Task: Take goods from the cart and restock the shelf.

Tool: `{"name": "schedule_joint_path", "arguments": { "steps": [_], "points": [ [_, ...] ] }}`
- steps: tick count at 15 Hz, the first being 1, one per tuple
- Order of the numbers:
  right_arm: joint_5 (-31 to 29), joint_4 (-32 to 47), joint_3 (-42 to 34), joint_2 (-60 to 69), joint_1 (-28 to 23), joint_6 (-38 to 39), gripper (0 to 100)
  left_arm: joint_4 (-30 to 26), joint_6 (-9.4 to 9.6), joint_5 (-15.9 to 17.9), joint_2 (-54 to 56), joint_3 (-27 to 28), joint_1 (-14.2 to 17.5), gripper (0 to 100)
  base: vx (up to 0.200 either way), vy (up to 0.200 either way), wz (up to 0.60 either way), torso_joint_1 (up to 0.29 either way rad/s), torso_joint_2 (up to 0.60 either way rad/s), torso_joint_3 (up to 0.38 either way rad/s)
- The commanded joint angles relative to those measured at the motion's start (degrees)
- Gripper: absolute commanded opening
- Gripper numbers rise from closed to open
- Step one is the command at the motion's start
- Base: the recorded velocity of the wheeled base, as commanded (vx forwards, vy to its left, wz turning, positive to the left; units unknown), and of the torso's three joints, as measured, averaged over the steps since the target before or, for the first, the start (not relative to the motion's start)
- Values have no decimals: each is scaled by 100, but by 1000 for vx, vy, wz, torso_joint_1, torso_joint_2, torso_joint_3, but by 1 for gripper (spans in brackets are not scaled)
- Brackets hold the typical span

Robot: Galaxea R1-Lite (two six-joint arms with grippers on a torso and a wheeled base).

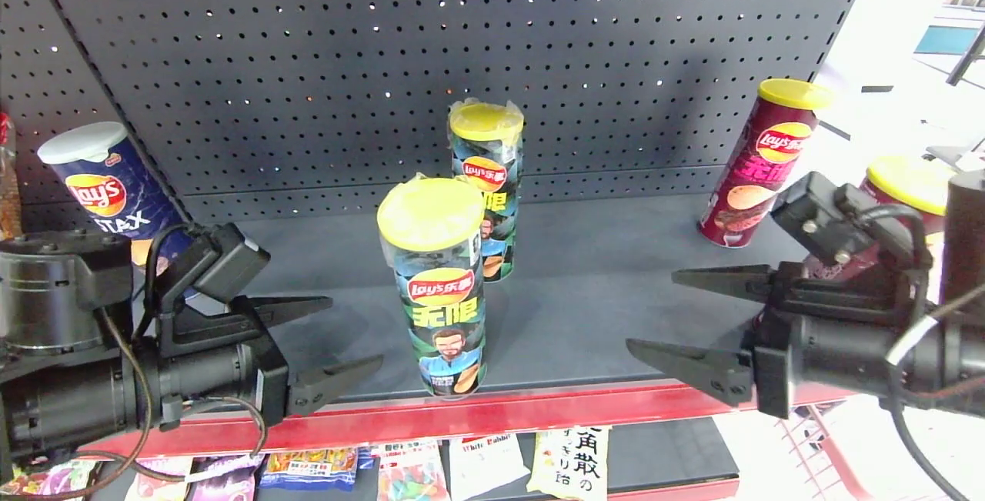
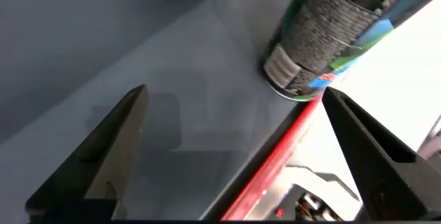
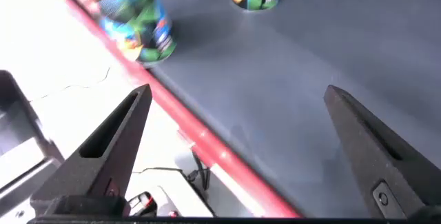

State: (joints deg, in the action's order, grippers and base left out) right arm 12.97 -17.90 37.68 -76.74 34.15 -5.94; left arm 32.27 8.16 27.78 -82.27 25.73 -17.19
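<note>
A tall green-and-blue cardboard crisp can with a yellow plastic lid [image 1: 440, 293] stands upright at the front edge of the grey metal shelf [image 1: 616, 293], touching the shelf's red lip [image 1: 539, 412]. It is probably light and stiff, but its glossy wrap looks slippery and it may topple easily. Grip it mid-body, below the lid, without crushing.

The left gripper [image 1: 355, 332] and right gripper [image 1: 650, 311] flank it, fingers spread and empty.

A matching can [image 1: 486, 185] stands just behind. A maroon can [image 1: 758, 162] is near the right back corner, and a blue white-lidded can [image 1: 115, 185] is at the left edge. Neither blocks a side approach.
</note>
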Motion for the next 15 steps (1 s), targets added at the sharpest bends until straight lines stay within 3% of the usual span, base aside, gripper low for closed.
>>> {"name": "schedule_joint_path", "arguments": {
  "steps": [1, 15],
  "points": [
    [4, -3, -349, 687, -22, 14, 100, 34, 11, -10, -201, 46, -57, 100, 0, 0, 0, 0, 0, 0],
    [-5, -3, -358, 898, -92, 145, 100, 43, 151, -10, -720, 415, -188, 100, 0, 0, 0, 0, 0, 0]
  ]
}}
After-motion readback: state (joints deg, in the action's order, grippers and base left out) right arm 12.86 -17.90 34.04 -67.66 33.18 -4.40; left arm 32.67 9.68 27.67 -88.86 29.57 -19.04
